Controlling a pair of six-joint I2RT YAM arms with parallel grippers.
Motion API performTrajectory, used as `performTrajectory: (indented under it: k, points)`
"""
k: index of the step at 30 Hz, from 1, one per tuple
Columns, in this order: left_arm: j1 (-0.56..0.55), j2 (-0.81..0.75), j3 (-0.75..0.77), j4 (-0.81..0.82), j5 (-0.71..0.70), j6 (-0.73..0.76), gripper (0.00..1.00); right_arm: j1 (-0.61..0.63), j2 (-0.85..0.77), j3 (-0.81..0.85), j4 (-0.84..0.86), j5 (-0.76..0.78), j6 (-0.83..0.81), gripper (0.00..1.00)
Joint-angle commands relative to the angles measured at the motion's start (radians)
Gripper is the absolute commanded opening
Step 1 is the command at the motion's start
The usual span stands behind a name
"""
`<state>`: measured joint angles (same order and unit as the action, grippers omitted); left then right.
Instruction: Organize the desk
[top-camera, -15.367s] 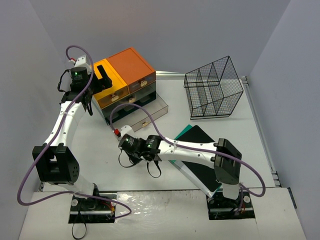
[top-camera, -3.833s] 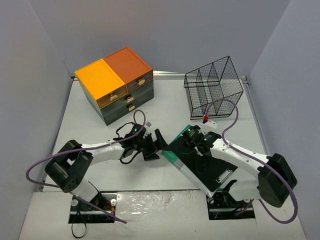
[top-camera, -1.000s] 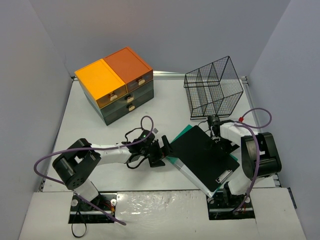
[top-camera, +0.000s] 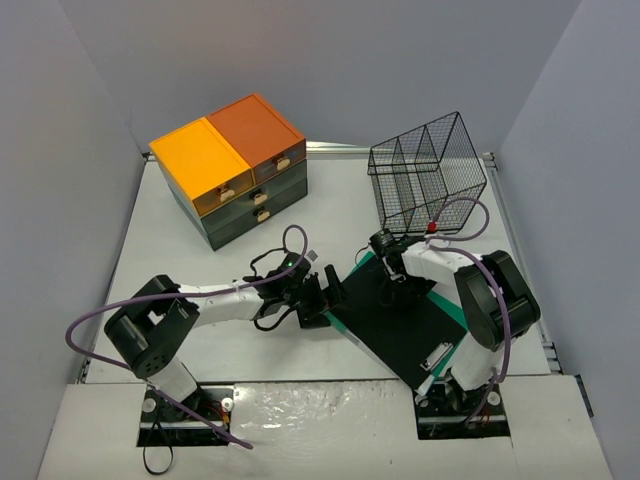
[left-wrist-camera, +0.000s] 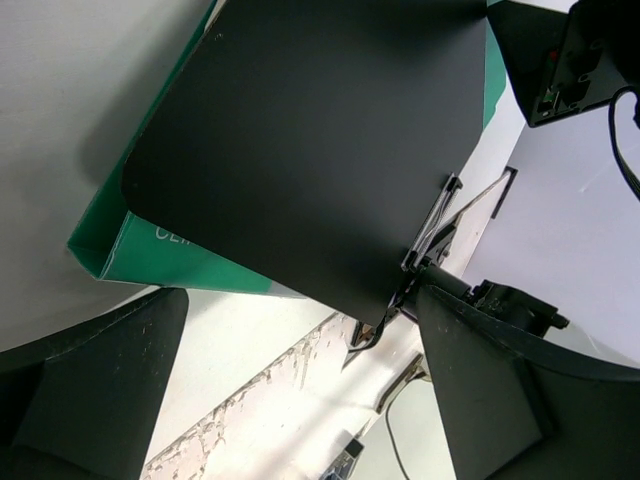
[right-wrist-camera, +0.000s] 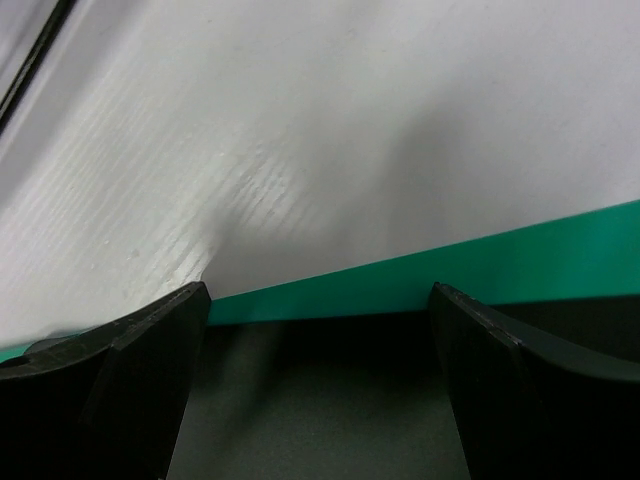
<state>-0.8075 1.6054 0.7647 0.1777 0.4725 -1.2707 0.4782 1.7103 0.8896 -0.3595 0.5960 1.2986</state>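
Both arms crowd the black clipboard (top-camera: 400, 320), which lies on a green folder (left-wrist-camera: 130, 255) at the near right of the desk (top-camera: 330, 200). Left gripper (top-camera: 338, 290) gapes at its left corner; right gripper (top-camera: 388, 268), jaws apart, hangs over the far edge. Next, I reckon: pinch an edge and lift squarely.

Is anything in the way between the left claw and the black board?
Nothing visible is in the way. The left gripper is open, right by the near-left corner of the black clipboard, which lies on a green folder on the desk. Only bare desk and a strip of the folder show between them.
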Motion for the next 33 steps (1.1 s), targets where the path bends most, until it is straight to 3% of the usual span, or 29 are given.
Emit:
performTrajectory:
  k: [1, 18, 33]
  points:
    - [0.034, -0.037, 0.035, 0.025, 0.008, 0.028, 0.97, 0.076, 0.115, -0.032, 0.011, -0.289, 0.045, 0.87]
    - [0.17, -0.044, 0.061, -0.048, 0.055, 0.114, 0.97, 0.199, 0.244, 0.099, 0.063, -0.373, 0.008, 0.86]
    - [0.275, -0.017, 0.184, -0.173, 0.104, 0.22, 0.97, 0.232, 0.33, 0.185, 0.074, -0.385, -0.023, 0.85]
